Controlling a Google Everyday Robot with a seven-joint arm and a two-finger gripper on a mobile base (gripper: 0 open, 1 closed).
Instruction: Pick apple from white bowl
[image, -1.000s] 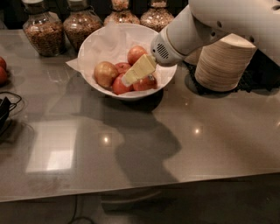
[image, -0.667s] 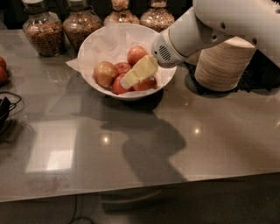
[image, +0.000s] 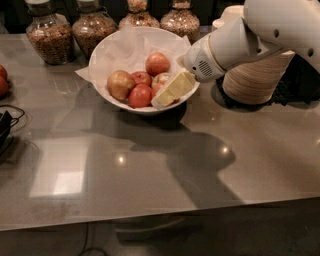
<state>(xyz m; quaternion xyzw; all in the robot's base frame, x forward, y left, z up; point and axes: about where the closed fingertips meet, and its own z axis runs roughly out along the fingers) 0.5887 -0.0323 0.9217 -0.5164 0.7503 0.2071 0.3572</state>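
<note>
Yellow gripper at white bowl's right rim

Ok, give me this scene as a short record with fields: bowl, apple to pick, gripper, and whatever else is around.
white bowl: paper-lined, on the counter, holding several apples
apple: yellow-gold, at the bowl's left side, not gripped
gripper: over the bowl's right side, next to the red apples, apart from the yellow-gold one
behind the bowl: glass jars
right of the bowl: stacked beige bowls
</note>
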